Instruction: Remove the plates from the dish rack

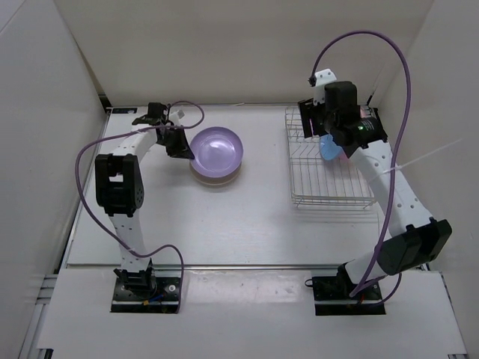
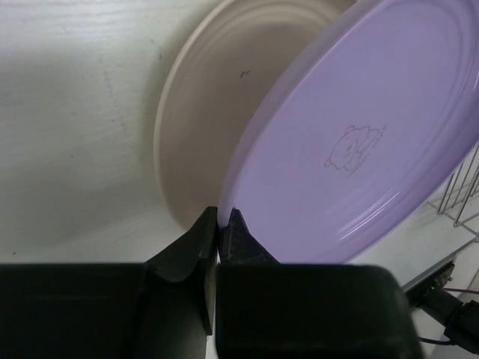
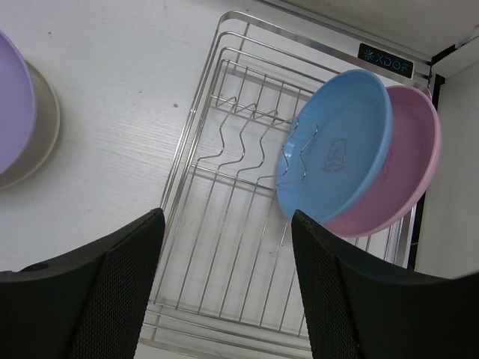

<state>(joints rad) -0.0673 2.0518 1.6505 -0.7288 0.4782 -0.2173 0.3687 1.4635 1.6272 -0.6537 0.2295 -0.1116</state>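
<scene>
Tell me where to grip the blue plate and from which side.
Take the blue plate by its upper rim, coming down from above, one jaw on each face. It stands on edge between the dividers of the rack with the pink plate close behind, so the top edge looks freest.

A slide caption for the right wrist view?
Open right gripper above the rack; blue plate and pink plate stand inside.
</scene>
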